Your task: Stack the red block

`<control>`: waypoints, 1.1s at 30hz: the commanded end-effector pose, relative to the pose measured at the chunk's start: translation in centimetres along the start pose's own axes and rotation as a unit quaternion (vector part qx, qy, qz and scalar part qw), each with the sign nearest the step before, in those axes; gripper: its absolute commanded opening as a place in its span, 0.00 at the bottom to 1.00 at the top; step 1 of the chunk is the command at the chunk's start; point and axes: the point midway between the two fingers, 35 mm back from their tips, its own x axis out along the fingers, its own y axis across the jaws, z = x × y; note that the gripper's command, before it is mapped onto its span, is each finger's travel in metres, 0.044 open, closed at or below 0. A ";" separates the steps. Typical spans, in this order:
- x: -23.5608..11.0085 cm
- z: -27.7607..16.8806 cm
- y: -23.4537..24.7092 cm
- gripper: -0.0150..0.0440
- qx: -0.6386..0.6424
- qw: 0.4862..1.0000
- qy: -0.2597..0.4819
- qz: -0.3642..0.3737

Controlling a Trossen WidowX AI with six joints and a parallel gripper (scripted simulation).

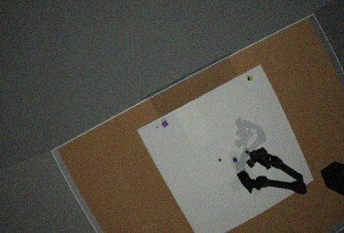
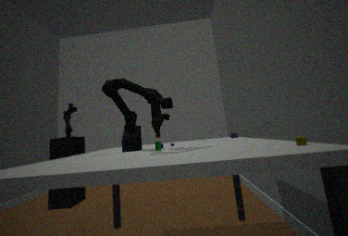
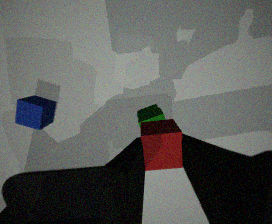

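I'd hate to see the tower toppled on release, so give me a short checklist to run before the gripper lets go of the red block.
1. Red block clamped in the gripper: ok.
2. Green tower upright: ok.
3. Block above the tower: ok in the exterior view.
4. Block centred over the tower: cannot tell; the wrist view shows green just beyond the block.
5. Block resting on the tower: cannot tell.
6. Blue block clear of the tower: ok.

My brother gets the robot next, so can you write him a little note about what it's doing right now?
Jaws: the gripper is shut on the red block.
Where things are: the green tower stands upright on the white table, right under the red block. A blue block sits off to the side.
Done: red block picked up and brought over the tower.
Left: lower it gently onto the tower, open the jaws, lift away without bumping it.
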 end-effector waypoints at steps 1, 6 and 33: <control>1.4 -0.2 0.0 0.25 -0.002 1.000 0.003 -0.002; 2.3 -0.3 -0.1 0.25 -0.002 1.000 0.003 -0.003; 2.4 -0.3 -0.1 0.25 -0.002 1.000 0.003 -0.003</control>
